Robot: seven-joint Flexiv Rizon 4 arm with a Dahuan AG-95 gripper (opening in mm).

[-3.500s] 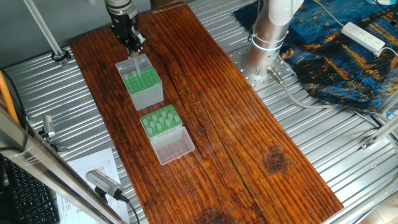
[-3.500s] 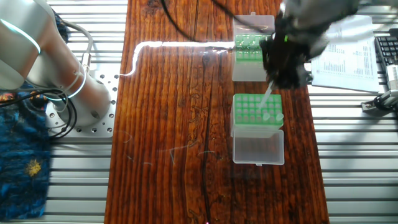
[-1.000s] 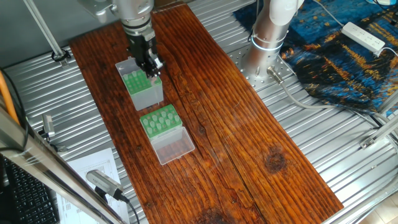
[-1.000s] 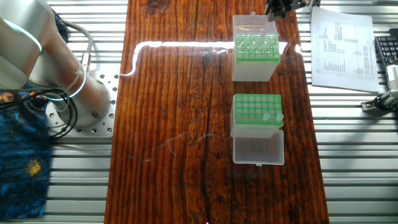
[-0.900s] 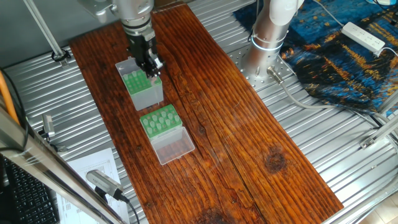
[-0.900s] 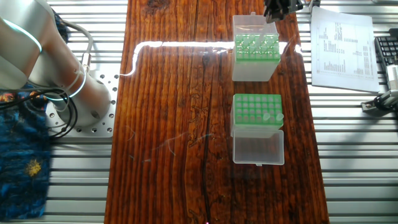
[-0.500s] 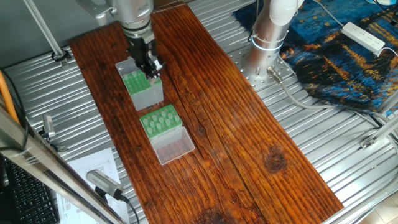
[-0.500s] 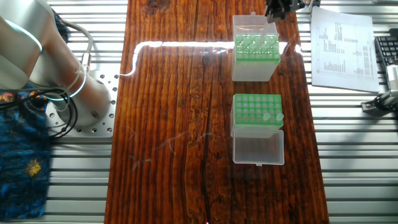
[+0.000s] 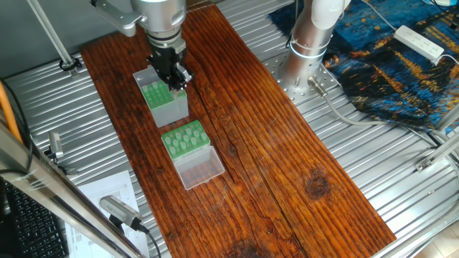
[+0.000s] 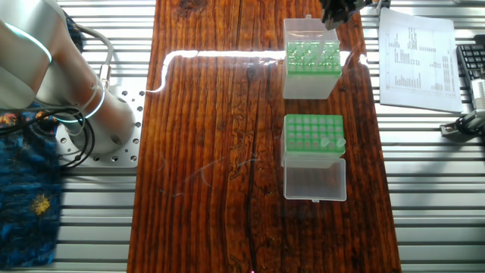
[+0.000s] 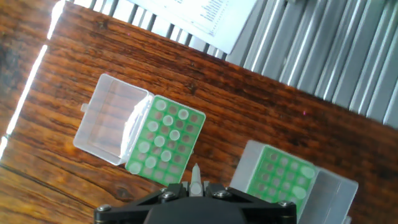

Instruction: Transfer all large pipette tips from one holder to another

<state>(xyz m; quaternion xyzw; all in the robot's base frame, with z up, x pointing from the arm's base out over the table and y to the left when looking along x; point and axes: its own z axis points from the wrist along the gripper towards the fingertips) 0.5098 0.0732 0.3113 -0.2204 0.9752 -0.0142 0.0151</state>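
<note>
My gripper hangs over the right edge of the taller grey-sided holder, which carries two pale tips in its green top plate. In the hand view my gripper is shut on one large pipette tip that points down between the two boxes. The low green rack lies left of it with its clear lid open. The holder lies to the right and holds two tips. From the other fixed view the gripper sits at the top edge, beyond the holder and the rack.
The rack's clear lid lies open towards the near table edge. A printed sheet and a keyboard lie on the ribbed metal right of the wooden board. The arm's base stands at the board's far side.
Since 3.5 s ago the gripper has shifted from the holder's far side to its right edge, with the tip still in it. Over the last second it has barely moved.
</note>
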